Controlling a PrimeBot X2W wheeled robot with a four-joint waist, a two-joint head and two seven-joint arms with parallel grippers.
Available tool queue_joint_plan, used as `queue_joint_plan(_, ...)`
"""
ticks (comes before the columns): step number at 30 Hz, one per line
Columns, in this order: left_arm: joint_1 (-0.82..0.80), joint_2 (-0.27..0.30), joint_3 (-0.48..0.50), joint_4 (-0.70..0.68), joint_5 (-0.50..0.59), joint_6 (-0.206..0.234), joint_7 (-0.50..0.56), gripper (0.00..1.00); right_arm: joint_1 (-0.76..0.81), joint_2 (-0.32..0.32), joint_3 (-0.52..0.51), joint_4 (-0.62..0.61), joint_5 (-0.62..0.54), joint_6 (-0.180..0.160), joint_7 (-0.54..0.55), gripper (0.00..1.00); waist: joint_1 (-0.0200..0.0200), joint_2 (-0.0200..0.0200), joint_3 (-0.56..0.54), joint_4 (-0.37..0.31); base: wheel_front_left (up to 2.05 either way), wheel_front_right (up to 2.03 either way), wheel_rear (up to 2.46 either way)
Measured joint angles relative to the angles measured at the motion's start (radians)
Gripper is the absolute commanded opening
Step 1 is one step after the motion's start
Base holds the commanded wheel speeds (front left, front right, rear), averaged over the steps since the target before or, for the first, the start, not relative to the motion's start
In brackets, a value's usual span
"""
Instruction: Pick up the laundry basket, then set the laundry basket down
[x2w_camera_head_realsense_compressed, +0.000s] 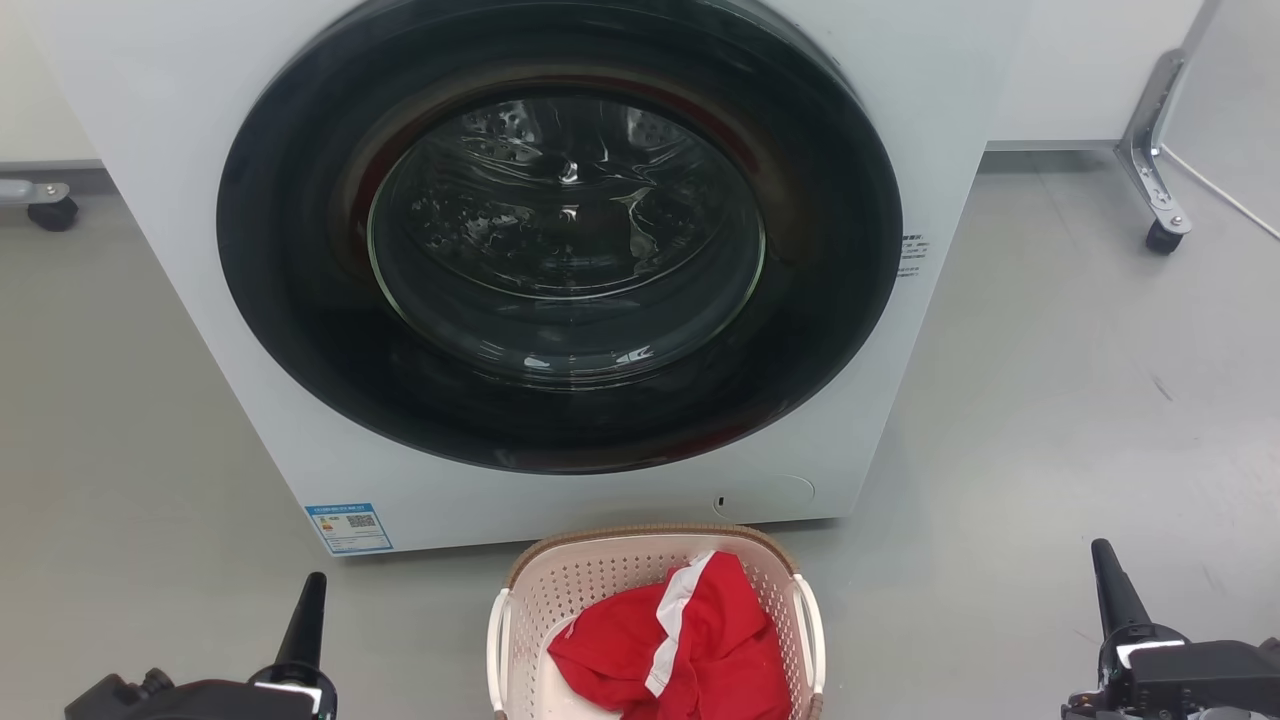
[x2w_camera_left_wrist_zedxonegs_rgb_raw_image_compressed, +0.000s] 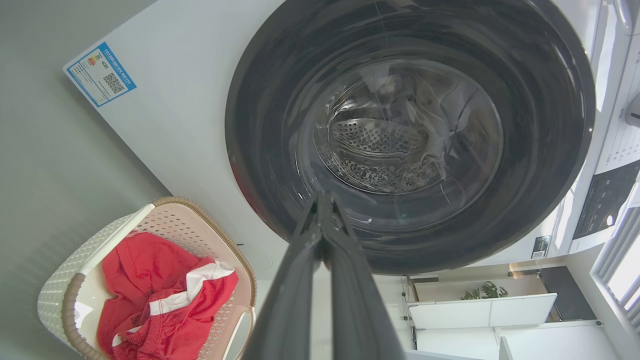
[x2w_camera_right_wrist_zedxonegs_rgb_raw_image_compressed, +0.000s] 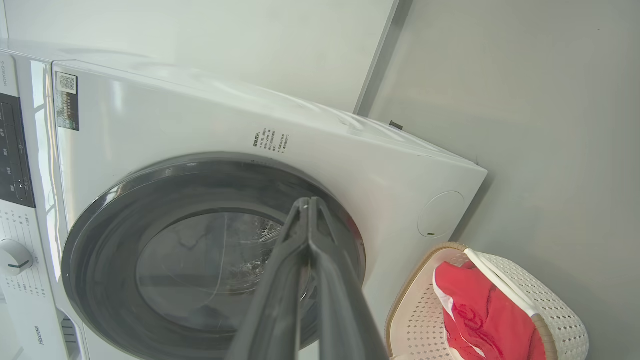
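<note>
The left end effector hung low, its two dark fingers pressed together on nothing, well apart from the laundry basket. The basket stood upright on the smooth grey floor, just in front of the white front-loading washing machine and between the two arms. It was a rounded-rectangular cream plastic tub with perforated walls, a brown woven-look rim and slim white side handles. Inside lay a crumpled red garment with a white stripe. Behind it, the steel drum gleamed through the machine's dark-ringed glass door. The right end effector likewise had its fingers closed, empty and clear of the basket. Grounded with both arms off it, the basket suited either a lift to come or a set-down already made. Any lift would likely need both handles taken evenly.
</note>
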Motion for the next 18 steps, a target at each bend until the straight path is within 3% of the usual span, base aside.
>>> queue_joint_plan(18, -0.034, -0.012, 0.053, 0.018, -0.212, -0.044, 0.044, 0.0, -0.006, 0.04, -0.081, 0.026, 0.213, 0.041, 0.061, 0.0, 0.0, 0.0, 0.0, 0.005, 0.0, 0.0, 0.0)
